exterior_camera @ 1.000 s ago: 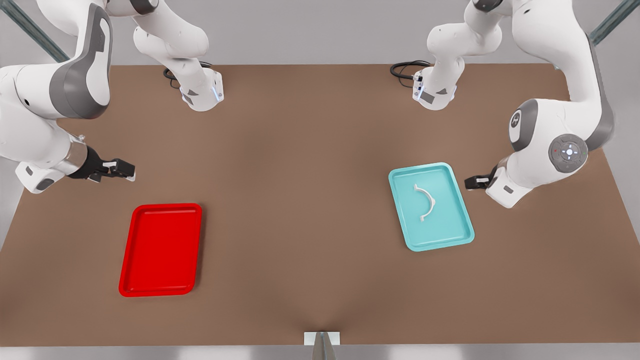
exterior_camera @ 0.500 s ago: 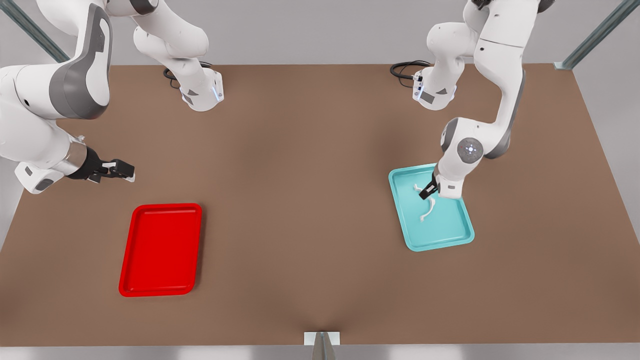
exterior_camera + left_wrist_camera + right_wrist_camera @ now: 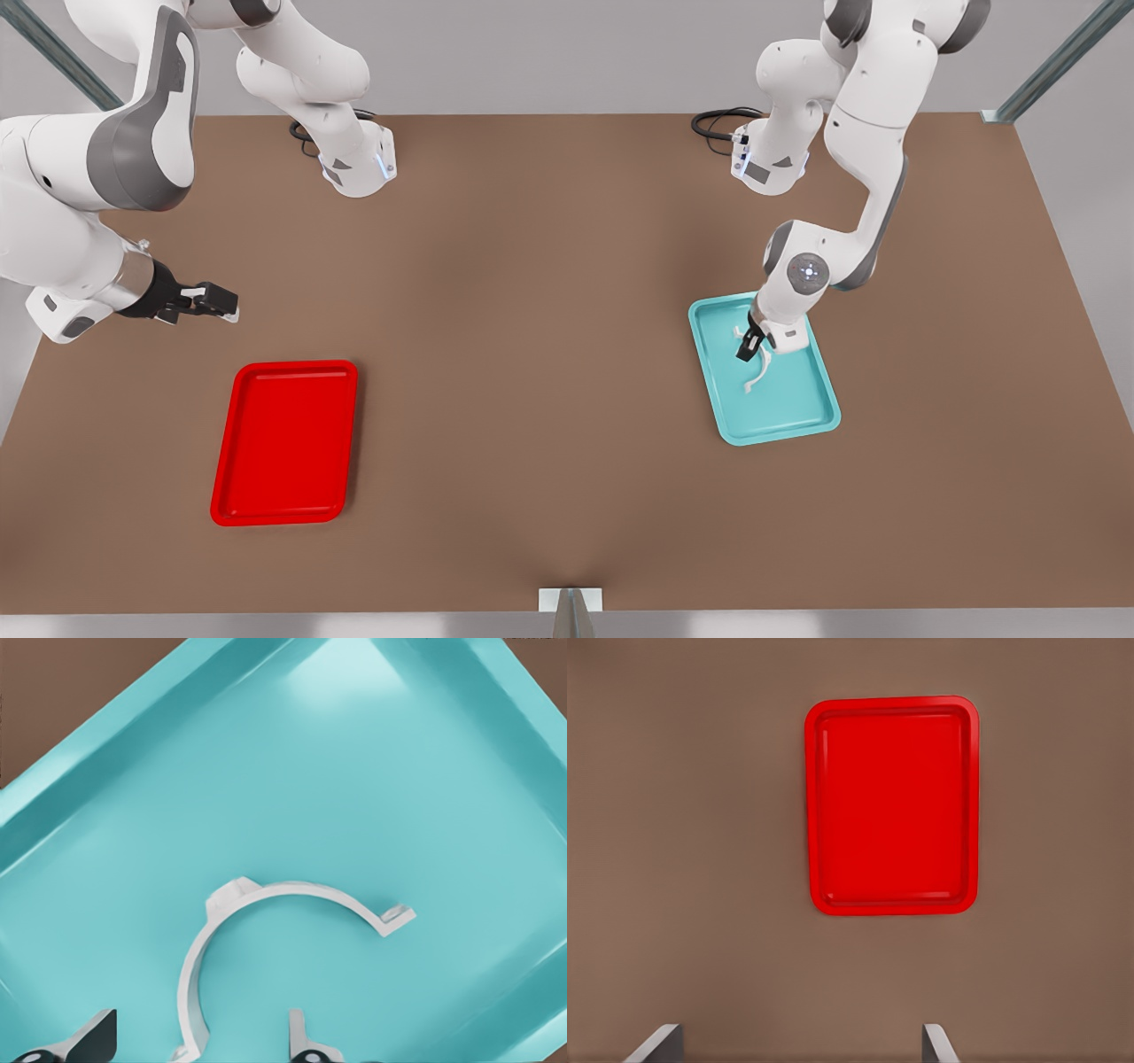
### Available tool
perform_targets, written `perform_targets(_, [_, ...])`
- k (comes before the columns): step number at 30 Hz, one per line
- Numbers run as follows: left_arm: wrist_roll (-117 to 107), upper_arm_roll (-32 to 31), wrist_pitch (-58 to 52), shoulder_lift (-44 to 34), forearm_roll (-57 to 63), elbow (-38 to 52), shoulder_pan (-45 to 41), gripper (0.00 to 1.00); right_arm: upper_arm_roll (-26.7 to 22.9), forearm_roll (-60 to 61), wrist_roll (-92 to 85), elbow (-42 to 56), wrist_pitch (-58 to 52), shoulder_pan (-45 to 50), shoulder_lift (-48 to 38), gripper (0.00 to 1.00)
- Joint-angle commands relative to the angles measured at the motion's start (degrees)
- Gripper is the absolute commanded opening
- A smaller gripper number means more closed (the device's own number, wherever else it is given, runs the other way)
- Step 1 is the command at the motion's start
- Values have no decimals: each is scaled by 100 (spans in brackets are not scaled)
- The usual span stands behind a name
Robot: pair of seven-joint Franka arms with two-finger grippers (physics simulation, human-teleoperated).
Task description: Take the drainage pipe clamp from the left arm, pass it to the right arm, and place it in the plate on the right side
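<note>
Straddling one end of the clamp [image 3: 266,930], the left gripper [image 3: 749,348] hangs spread, not yet clenched, low inside the teal tray [image 3: 815,416] for a pickup. Farther off, right gripper [image 3: 213,303] waits released above the table [image 3: 532,354], near the red plate [image 3: 285,441].

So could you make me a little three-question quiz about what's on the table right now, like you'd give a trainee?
1. True or false: the drainage pipe clamp lies in the plate.
2. Which gripper is down over the teal tray? A) left gripper B) right gripper C) both
3. Fill in: in the left wrist view, the left gripper's fingers are ____, one on each side of the clamp's arc.

Key: 1 false, it lies in the teal tray. 2 A; the right gripper waits beyond the plate. 3 open.
</note>
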Motion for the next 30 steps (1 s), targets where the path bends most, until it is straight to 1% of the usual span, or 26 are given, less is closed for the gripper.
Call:
perform_targets(1, [-1856, 1, 318, 46, 8, -60, 0, 93, -2, 3, 1, 6, -3, -2, -6, 100])
perform_targets(2, [-1856, 1, 318, 116, 8, -60, 8, 93, -2, 3, 1, 6, 5, 7, -6, 100])
perform_targets(3, [-1864, 1, 318, 143, 8, -60, 8, 89, -2, 3, 1, -3, -3, 7, -6, 100])
perform_targets(4, [-1856, 1, 361, 204, 8, -51, 8, 77, -2, 3, 1, -3, 5, -2, -6, 100])
perform_targets(6, [-1856, 1, 362, 222, 8, -51, 0, 69, -2, 3, 1, 6, -3, -2, -6, 100])
perform_targets(13, [-1847, 1, 362, 275, 8, -51, 0, 49, -2, 3, -8, 6, 5, -2, 2, 100])
perform_targets(15, [-1838, 1, 362, 292, 8, -42, 0, 38, -2, 3, -8, 6, -3, -2, -6, 100])
perform_targets(20, [-1838, 1, 362, 319, 8, -42, 0, 21, 7, 3, -8, 6, -3, -2, -6, 100])
perform_targets(28, [-1777, 19, 291, 240, 8, -24, 17, 21, -2, 12, -52, -3, -3, -37, 2, 100])
perform_targets(30, [-1470, 28, 142, 117, 8, -16, 26, 21, 7, 12, -52, -3, 5, -37, 20, 100])
